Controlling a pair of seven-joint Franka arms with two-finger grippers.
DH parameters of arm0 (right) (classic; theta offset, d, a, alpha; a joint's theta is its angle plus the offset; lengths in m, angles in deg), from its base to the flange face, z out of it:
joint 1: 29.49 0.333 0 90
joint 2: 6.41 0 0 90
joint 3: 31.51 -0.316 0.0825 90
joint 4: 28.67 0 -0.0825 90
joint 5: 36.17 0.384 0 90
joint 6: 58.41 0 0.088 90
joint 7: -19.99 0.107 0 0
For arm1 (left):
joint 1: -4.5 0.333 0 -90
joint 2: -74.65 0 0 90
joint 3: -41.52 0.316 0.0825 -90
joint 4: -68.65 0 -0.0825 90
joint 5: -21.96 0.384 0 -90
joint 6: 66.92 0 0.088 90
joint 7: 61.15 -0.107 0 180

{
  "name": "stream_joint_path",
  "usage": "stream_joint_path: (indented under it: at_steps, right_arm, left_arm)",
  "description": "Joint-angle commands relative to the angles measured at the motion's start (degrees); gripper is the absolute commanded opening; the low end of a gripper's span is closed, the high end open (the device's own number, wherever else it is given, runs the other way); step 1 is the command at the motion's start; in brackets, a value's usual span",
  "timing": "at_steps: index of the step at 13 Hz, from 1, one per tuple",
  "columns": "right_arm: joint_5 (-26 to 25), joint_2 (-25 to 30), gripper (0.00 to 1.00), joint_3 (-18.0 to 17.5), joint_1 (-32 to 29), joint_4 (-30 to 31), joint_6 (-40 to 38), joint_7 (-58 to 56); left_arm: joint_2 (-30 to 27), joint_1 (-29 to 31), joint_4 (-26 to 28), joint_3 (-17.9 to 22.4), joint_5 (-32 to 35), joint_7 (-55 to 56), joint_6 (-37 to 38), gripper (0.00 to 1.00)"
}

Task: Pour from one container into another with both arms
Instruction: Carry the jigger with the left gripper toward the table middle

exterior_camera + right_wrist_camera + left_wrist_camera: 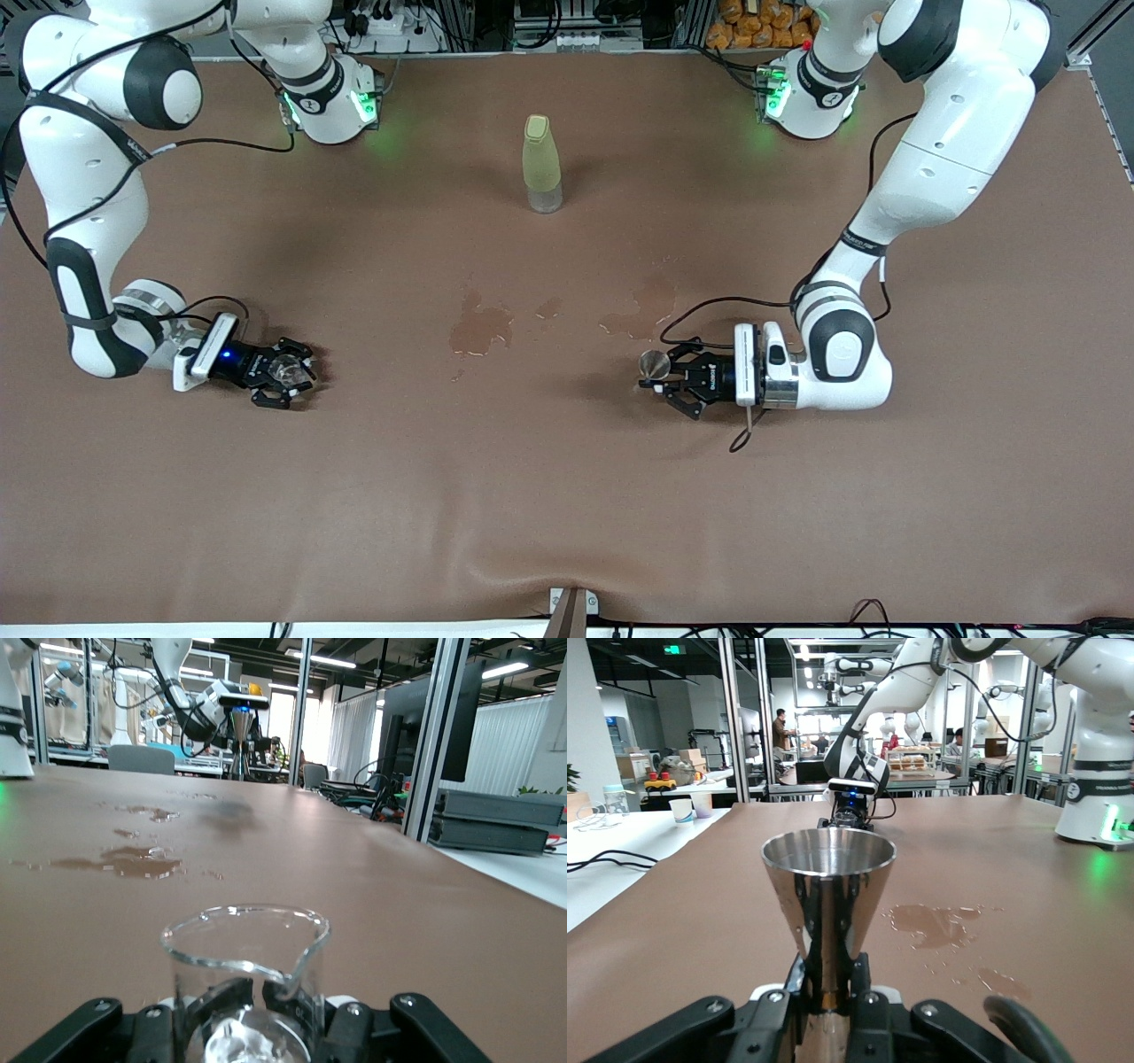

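Nearest the front camera, over the brown counter (567, 514): two pincers, well apart, one toward each arm's end.

Left pincer (660, 377) pinching a steel jigger (827, 895) by its narrow waist, flared cup upright and mouth level. Probably gripped at the waist so the cup stays clear for tipping or for receiving liquid. Held toward the left arm's end of the counter, well above the surface.

Right pincer (288, 377) pressed onto a clear glass beaker (244, 979), spout pointing toward the wrist, rim level. Probably kept upright to avoid spilling before the two vessels meet. Held toward the right arm's end, just over the surface; contact with the counter impossible to judge.

Between the two pincers and somewhat farther from the camera: wet patches (483, 328) on the counter, a sign of liquid already spilled there.

Farther still, near the middle of the counter: a yellow-green capped bottle (541, 164), upright, touched by neither arm.

Farthest: both arm bases with green lights along the counter's edge.

Hard to make out: any liquid in the jigger, its inside hidden by the rim's angle; likewise the beaker's contents, lost in glare at its base. Fingertips of both pincers visible around the vessels in each wrist view. Which vessel pours and which receives, not settled from here.
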Motion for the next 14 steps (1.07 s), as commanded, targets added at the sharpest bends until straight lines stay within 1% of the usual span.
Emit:
stream_joint_path:
  at_steps: [1, 4, 7, 8, 11, 14]
  right_arm:
    - [-2.5, 4.2, 0.0, 0.2, 0.5, 2.4, -4.6, -6.5]
    - [-3.1, 6.8, 0.0, 0.6, 2.1, 2.7, -10.6, 0.1]
    - [-6.4, 11.8, 0.0, 1.0, 3.5, 3.7, -13.6, 8.0]
    - [-6.7, 14.3, 0.0, 1.3, 4.1, 5.1, -14.1, 10.7]
    - [-7.1, 24.0, 0.0, 3.5, 6.5, 12.9, -14.8, 17.2]
    - [-7.2, 31.7, 0.0, 7.1, 10.2, 18.1, -15.1, 22.2]
  left_arm:
    - [-1.2, -3.5, 0.3, 0.2, -4.9, 1.3, -3.3, 0.0]
    - [-1.1, -8.2, -0.7, 0.2, -10.3, 1.6, -7.8, 0.0]
    - [-0.6, -13.2, -1.5, 0.2, -15.3, 1.8, -12.0, 0.0]
    - [-0.3, -15.0, -2.3, 0.3, -16.9, 1.8, -13.1, 0.0]
    - [-0.2, -19.4, -2.9, 0.7, -20.6, 1.7, -16.7, 0.0]
    - [-0.2, -24.3, -3.6, 0.7, -22.9, 1.5, -21.7, 0.0]
